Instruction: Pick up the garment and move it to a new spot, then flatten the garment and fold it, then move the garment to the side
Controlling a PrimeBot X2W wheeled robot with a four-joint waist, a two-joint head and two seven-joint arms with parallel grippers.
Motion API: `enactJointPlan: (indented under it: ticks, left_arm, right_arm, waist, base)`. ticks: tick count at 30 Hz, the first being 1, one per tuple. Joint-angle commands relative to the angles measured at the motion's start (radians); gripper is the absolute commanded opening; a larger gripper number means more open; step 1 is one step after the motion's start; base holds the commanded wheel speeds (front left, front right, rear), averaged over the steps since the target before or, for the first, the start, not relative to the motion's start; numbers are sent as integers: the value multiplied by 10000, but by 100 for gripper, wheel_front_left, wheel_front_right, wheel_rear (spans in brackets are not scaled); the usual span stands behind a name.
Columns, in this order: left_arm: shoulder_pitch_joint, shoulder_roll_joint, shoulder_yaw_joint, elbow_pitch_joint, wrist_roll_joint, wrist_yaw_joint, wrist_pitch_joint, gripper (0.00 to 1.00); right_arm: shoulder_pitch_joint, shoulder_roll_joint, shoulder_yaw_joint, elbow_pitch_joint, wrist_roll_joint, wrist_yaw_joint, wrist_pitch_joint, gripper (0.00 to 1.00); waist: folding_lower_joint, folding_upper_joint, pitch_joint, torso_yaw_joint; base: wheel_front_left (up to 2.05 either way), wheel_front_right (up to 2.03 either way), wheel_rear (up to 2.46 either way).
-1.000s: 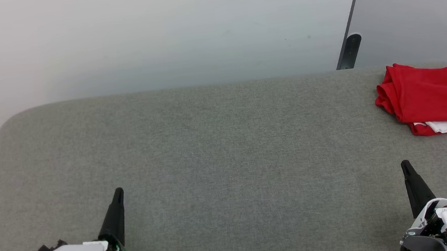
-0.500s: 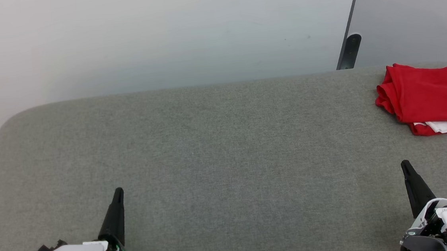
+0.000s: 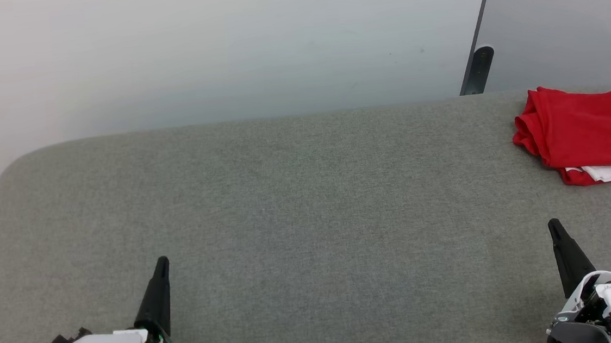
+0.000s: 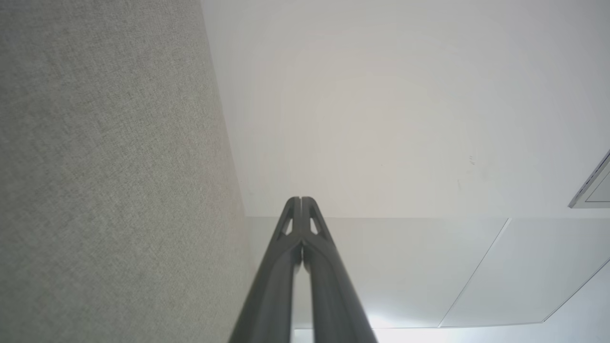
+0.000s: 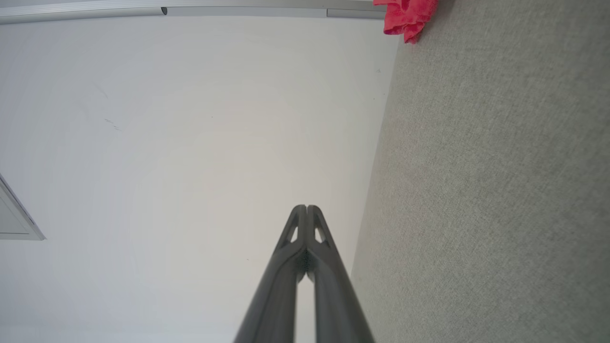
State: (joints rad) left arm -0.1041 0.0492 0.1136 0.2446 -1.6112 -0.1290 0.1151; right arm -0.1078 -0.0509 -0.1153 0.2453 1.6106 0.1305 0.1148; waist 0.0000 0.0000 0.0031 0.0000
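Note:
The garment [image 3: 588, 130] lies folded at the far right of the grey table [image 3: 297, 205], red with a strip of white sleeve at its near edge; its right part runs out of the picture. A red corner of the garment [image 5: 406, 18] shows at the top of the right wrist view. My left gripper [image 3: 162, 261] rests shut at the lower left, fingertips together and holding nothing, as also seen for the left gripper [image 4: 300, 199] in its wrist view. My right gripper [image 3: 552, 223] stands shut and empty at the lower right, well short of the garment; the right gripper [image 5: 307, 207] shows pressed tips.
A pale wall [image 3: 209, 53] rises behind the table's far edge. A dark bracket [image 3: 478, 69] and a grey panel [image 3: 566, 20] stand at the back right, just behind the garment. The table's left corner is rounded.

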Motion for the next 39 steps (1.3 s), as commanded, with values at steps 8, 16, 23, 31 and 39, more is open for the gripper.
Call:
enactJointPlan:
  ticks: [8, 16, 23, 31, 39]
  left_arm:
    - [-103, 3, 28, 17, -17, -32, 28, 0]
    - [-103, 3, 30, 17, -18, -32, 29, 0]
    - [-103, 3, 29, 17, -17, -32, 29, 0]
    - [-102, 2, 29, 17, -16, -32, 29, 0]
    - [-102, 2, 30, 17, -17, -32, 28, 0]
  right_arm:
    - [-16, 34, 9, -18, 45, 4, 20, 0]
    - [-16, 34, 9, -18, 45, 5, 20, 0]
    - [-16, 34, 9, -18, 45, 5, 19, 0]
    - [-16, 34, 10, -18, 45, 5, 19, 0]
    - [-16, 34, 10, -18, 45, 4, 19, 0]
  waist:
    - [0, 0, 0, 0]
    - [0, 0, 0, 0]
    - [0, 0, 0, 0]
    - [0, 0, 0, 0]
    - [0, 0, 0, 0]
  base:
    - [0, 0, 0]
    - [0, 0, 0]
    - [0, 0, 0]
    - [0, 0, 0]
    - [0, 0, 0]
